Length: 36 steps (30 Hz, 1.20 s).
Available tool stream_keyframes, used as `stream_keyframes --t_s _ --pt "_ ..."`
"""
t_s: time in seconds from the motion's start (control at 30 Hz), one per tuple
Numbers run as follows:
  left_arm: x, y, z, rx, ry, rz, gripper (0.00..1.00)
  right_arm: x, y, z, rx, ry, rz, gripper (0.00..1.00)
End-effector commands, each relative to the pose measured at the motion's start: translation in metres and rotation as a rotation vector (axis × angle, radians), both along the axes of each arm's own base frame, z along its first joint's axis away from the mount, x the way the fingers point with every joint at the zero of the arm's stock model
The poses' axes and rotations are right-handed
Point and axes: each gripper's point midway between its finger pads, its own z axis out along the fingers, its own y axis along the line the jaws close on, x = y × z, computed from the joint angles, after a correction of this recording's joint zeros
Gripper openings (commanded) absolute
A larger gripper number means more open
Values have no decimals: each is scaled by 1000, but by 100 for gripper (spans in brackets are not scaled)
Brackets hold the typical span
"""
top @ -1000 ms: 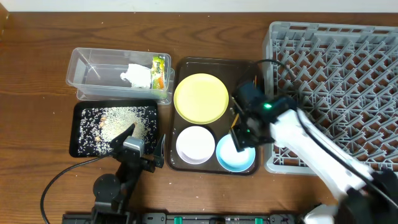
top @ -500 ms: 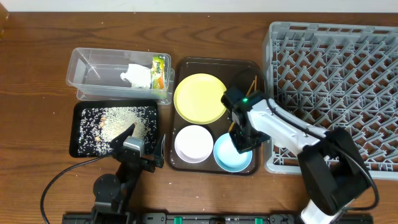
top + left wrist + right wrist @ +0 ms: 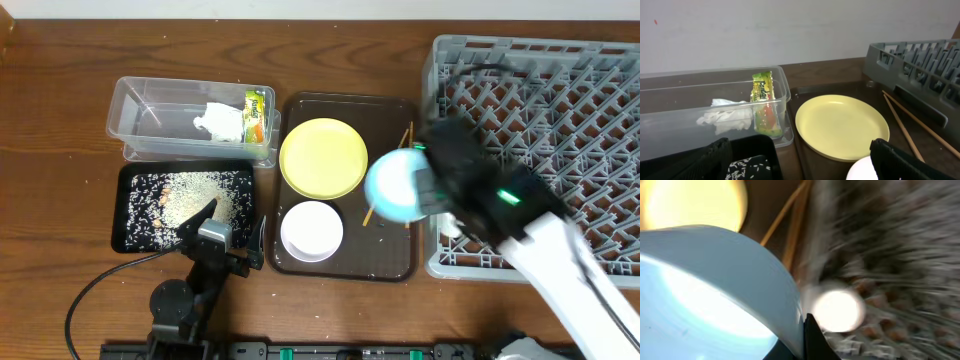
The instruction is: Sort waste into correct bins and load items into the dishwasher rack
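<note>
My right gripper (image 3: 428,192) is shut on the rim of the light blue bowl (image 3: 396,185), which hangs tilted above the right side of the dark brown tray (image 3: 345,262), beside the grey dishwasher rack (image 3: 560,110). In the right wrist view the bowl (image 3: 705,280) fills the left, and a black finger (image 3: 812,340) pinches its edge. The yellow plate (image 3: 323,157), cream-white bowl (image 3: 312,230) and two chopsticks (image 3: 406,140) lie on the brown tray. My left gripper (image 3: 232,228) rests open by the black tray (image 3: 130,235) of rice grains (image 3: 195,190). Tissue (image 3: 220,122) and wrapper (image 3: 256,113) lie in the clear tub (image 3: 150,100).
The left wrist view shows the tub (image 3: 690,85), plate (image 3: 842,125), chopsticks (image 3: 910,125) and the rack's corner (image 3: 910,60). A blurred round white shape (image 3: 837,311) shows against the rack in the right wrist view; I cannot tell what it is.
My right gripper closed on the blue bowl at the brown tray's front right and lifted it up and toward the rack. The left arm has not moved.
</note>
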Motion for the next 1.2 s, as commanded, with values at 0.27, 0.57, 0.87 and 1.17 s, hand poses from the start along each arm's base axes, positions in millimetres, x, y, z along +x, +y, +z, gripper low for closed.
stream_keyframes --t_s 0.27,0.57,0.87,1.17 --pt "0 -2 -15 5 34 -12 91 -15 -190 75 -390 -384 -872 1" --pt "0 -2 -15 5 34 -12 91 19 -242 9 -576 -135 -964 1" --pt "0 -2 -15 5 34 -12 91 63 -228 -46 -676 -10 -819 1" --pt "0 -2 -15 5 34 -12 91 65 -228 -50 -808 15 -787 1"
